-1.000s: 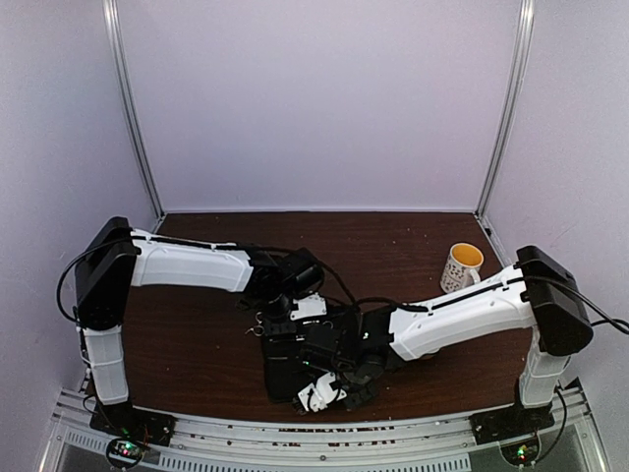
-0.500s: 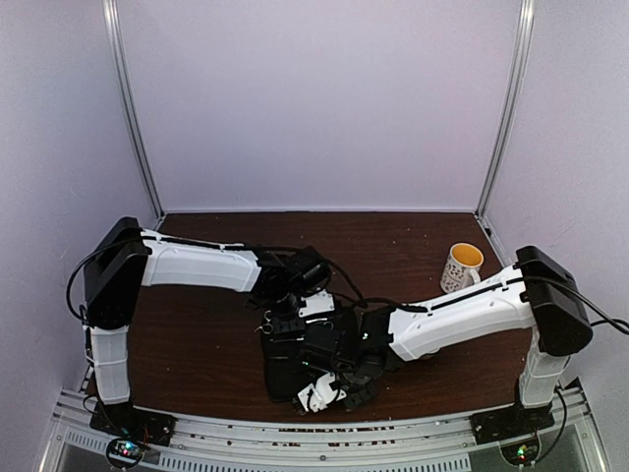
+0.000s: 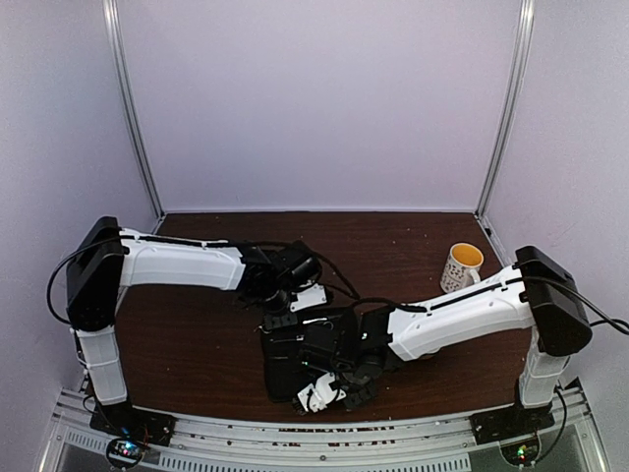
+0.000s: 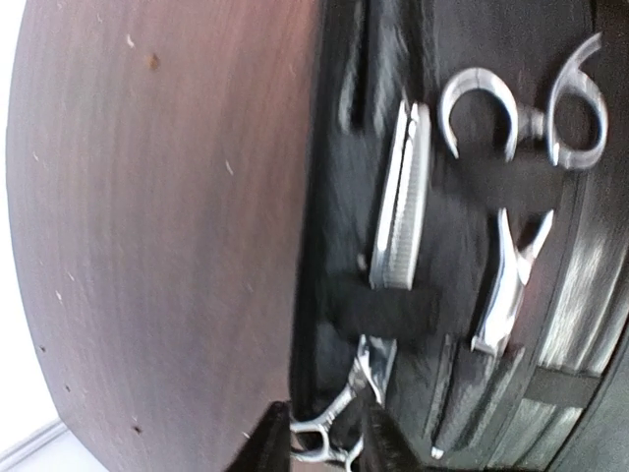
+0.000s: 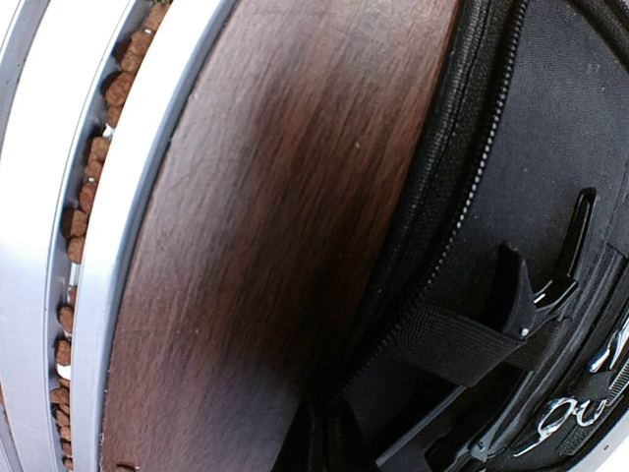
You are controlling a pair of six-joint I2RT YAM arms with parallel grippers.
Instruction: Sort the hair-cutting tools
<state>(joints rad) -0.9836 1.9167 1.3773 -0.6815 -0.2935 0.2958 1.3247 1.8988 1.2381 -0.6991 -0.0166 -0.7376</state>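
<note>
Lilac walls and grey corner posts close in a dark wood desk (image 3: 197,344). Left arm (image 3: 182,264) and right arm (image 3: 462,315) both reach in to the middle, meeting over an open black zip case (image 3: 280,369) that lies flat near the front edge. White mug (image 3: 461,265) with a yellow inside stands upright, well apart at the right. Left claw (image 4: 322,438) sits at the case's rim, closed down to a narrow gap on the ring end of one pair of scissors (image 4: 342,413), blades running under a black elastic strap (image 4: 378,310). Second scissors (image 4: 521,113) are in the case, the finger rings and blades showing. Ribbed silver blade end of the first pair comes out from under the strap, with the blade end of the second pair just beside it. Right claw (image 3: 322,393) is low at the case's near edge. Its fingers barely show in the wrist view, and I cannot tell whether they pinch the zipped rim. Black clip (image 5: 519,295) is tucked under a strap inside the case.
</note>
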